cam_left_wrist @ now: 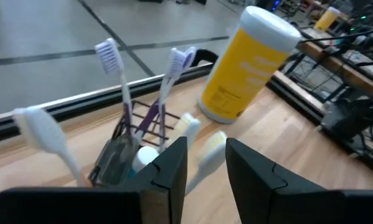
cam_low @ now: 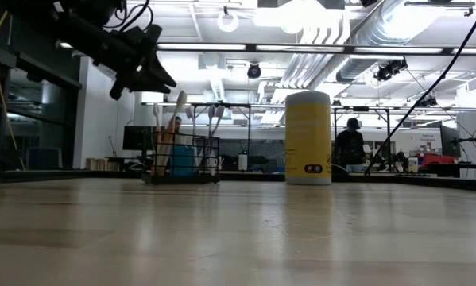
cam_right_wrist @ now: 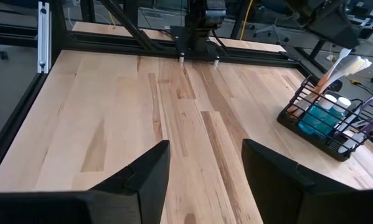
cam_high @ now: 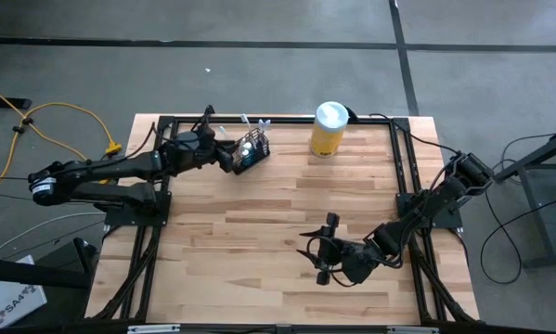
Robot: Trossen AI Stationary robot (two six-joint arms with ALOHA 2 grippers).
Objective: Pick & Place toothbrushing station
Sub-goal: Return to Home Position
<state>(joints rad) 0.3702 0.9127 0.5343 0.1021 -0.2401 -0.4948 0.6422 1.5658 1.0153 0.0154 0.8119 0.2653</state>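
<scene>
The black wire holder stands upright near the far edge of the desk, a little to the left of the yellow canister with the white lid and well apart from it. From desk level the holder looks full. Several toothbrushes poke out of its open top, among them an orange-handled one leaning to one side, and something blue sits low inside the mesh. The left arm reaches across to the holder, and its jaws hang just above and beside the rim, lifted clear of the desk. In the left wrist view the jaws are parted with nothing pinched between them. A white brush and a purple one stand free in the holder below. The right arm waits over the near right part of the desk, its jaws spread wide and empty above bare wood. I see no loose brush lying anywhere on the desk, so I'd judge the loading finished. What seems left is for the left arm to draw away from the holder without clipping the brush heads.
</scene>
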